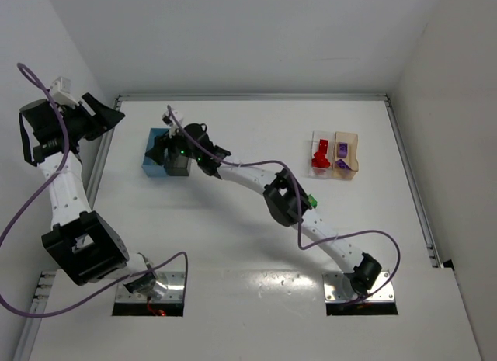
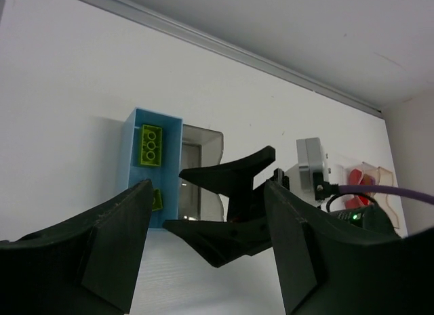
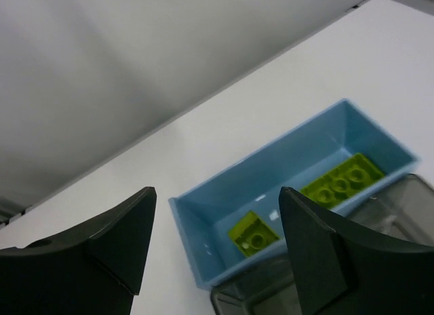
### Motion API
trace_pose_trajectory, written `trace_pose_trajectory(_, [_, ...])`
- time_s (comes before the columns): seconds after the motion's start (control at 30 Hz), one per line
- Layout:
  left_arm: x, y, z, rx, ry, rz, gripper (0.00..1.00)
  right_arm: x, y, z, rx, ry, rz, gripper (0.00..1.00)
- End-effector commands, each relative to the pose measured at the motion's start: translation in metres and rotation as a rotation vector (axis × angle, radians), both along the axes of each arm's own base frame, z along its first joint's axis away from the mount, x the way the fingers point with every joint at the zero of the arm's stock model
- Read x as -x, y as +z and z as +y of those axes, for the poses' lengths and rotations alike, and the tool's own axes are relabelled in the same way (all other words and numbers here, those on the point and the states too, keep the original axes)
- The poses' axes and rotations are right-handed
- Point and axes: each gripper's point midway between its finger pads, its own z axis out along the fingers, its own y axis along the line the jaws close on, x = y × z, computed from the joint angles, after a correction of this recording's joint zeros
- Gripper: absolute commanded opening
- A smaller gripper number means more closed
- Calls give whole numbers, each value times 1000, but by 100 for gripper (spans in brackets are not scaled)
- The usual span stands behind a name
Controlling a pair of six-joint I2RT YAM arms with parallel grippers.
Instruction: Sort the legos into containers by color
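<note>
While your right gripper (image 3: 215,223) hangs open and empty, two green legos (image 3: 339,181) lie in the light blue bin (image 3: 271,156) just ahead of it; your left gripper (image 2: 207,213) is likewise open, empty.

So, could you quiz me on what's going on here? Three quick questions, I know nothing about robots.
1. True or false: both arms' jaws are shut on bricks.
2. What colour are the two bricks in the light blue bin? A red, B green, C purple.
3. Fill in: the purple bricks lie in the ____ bin.
Key: 1 false, both pairs of jaws are open and empty. 2 B. 3 the tan bin.
</note>
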Motion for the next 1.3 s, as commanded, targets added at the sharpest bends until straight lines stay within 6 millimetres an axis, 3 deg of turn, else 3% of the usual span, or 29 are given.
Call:
trace_pose_trajectory(0.0, [5,19,-16,-54,-74,-70,72,-35,134,-44,-78,-85,-156,74])
trace_pose_trajectory(0.03, [2,18,-26,-57,-92,-68,72,-56,138,-71,-32,-129,-139,74])
trace_pose_trajectory(0.07, [3,17,-34,-80,-118,-75,72,-60,173,-94,-33,-148,-156,74])
trace_pose_trajectory(0.1, [0,17,-44,-84,-136,-73,72,-65,182,-113,-16,-161,-143,74])
trace_pose_trajectory(0.13, [-1,11,-56,-92,-175,-69,72,-84,178,-152,46,-205,-98,74])
trace_pose_trajectory(0.17, [-5,10,-84,-118,-242,-75,72,-76,201,-179,60,-192,-92,74])
trace_pose_trajectory(0.2, [-6,3,-97,-135,-267,-65,72,-75,205,-201,88,-201,-73,74])
trace_pose_trajectory(0.23, [-6,-4,-114,-148,-305,-58,72,-81,167,-242,185,-235,8,74])
trace_pose_trajectory(0.27, [-5,-5,-149,-182,-399,-73,72,-73,168,-264,213,-241,15,74])
trace_pose_trajectory(0.3, [-4,-11,-166,-207,-433,-74,72,-54,211,-293,199,-268,-44,74])
trace_pose_trajectory(0.33, [-2,-20,-185,-217,-491,-67,72,-40,176,-315,264,-270,16,74])
trace_pose_trajectory(0.37, [6,-38,-221,-228,-608,-50,72,-35,173,-347,301,-299,17,74])
trace_pose_trajectory(0.4, [14,-38,-241,-240,-676,-70,72,-24,174,-366,315,-300,22,74])
trace_pose_trajectory(0.43, [18,-55,-258,-246,-734,-43,72,-2,171,-403,364,-318,30,74])
trace_pose_trajectory(0.47, [33,-67,-289,-268,-839,-44,72,10,169,-418,382,-322,29,74])
trace_pose_trajectory(0.5, [40,-74,-306,-279,-893,-44,72,27,143,-435,422,-317,75,74])
trace_pose_trajectory(0.53, [46,-93,-321,-294,-946,-12,72,50,155,-452,451,-313,31,75])
trace_pose_trajectory(0.57, [65,-101,-351,-311,-1045,-20,72,59,151,-473,473,-336,33,76])
trace_pose_trajectory(0.6, [74,-112,-363,-359,-1117,-36,72,71,146,-483,495,-342,37,76])
trace_pose_trajectory(0.63, [82,-129,-377,-385,-1189,-7,72,87,124,-499,540,-342,82,76])
trace_pose_trajectory(0.67, [102,-139,-400,-468,-1324,-63,72,105,125,-508,553,-364,67,76])
trace_pose_trajectory(0.73, [128,-164,-413,-538,-1493,-25,72,120,120,-523,577,-406,68,76])
trace_pose_trajectory(0.77, [133,-174,-431,-612,-1622,-93,72,133,118,-536,588,-440,68,76])
trace_pose_trajectory(0.83, [151,-188,-434,-622,-1764,-54,72,141,115,-552,594,-493,78,78])
trace_pose_trajectory(0.87, [145,-179,-444,-641,-1798,-108,72,147,106,-565,608,-530,118,78])
trace_pose_trajectory(0.9, [150,-196,-447,-661,-1868,-88,72,150,110,-571,611,-557,115,78])
trace_pose_trajectory(0.97, [144,-194,-461,-691,-1906,-153,72,158,102,-581,625,-583,161,78])
trace_pose_trajectory(1.1, [147,-208,-485,-780,-1980,-287,70,163,92,-602,612,-695,243,78])
trace_pose_trajectory(1.27, [148,-222,-497,-750,-2054,-403,67,165,83,-623,576,-786,334,78])
